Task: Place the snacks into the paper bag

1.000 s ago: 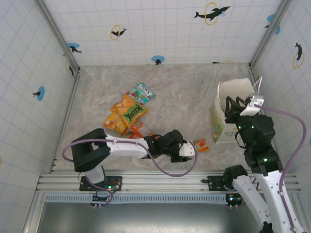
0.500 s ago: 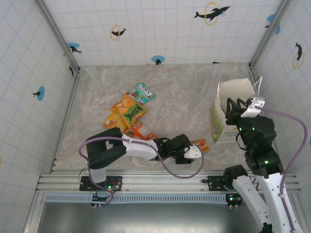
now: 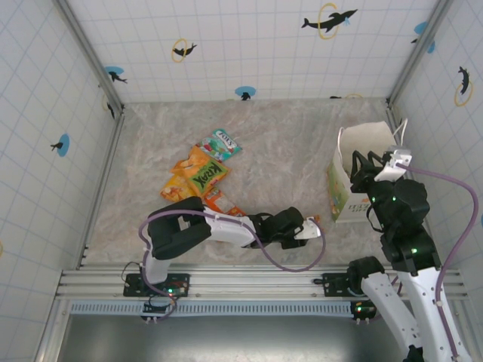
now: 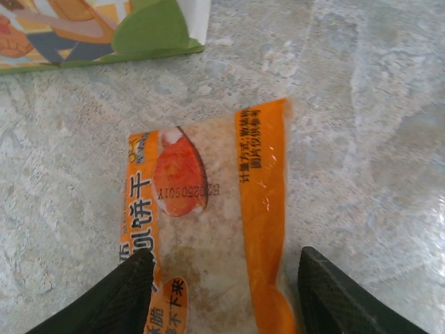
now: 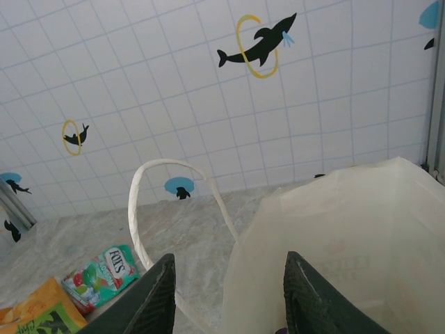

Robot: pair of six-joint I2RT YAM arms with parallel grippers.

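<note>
- The left arm lies low along the near edge of the table [image 3: 287, 151], and the left gripper [image 4: 228, 259] is pointed toward the right side.
- The jaws of the left gripper are spread wide. An orange-and-clear packet [image 4: 208, 209] is seen lying flat on the table between them. One of the fingers [image 4: 128, 292] overlaps the packet's edge, and the other sits just beside the opposite edge. Whether the packet is pressed cannot be told.
- Just beyond that packet stands the paper bag [image 3: 337, 192], upright on the right side of the table with its mouth open upward. A green-and-orange print is shown on its lower wall.
- The right gripper [image 5: 229, 259] is held above the bag's mouth with its jaws apart and nothing clamped between them. The edge of the bag's wall is seen between the two fingers, and contact with it cannot be judged.
- A thin white loop handle [image 5: 139, 209] rises from the bag's rim, just beside the right gripper.
- On the left half of the table, well apart from the bag, a pile of snacks [image 3: 185, 185] is gathered. It is made up of orange and yellow packets with a green-labelled packet [image 3: 205, 175] on top.
- A teal-green packet [image 3: 221, 143] lies at the far end of the pile, nearest the tiled back wall [image 3: 249, 53].
</note>
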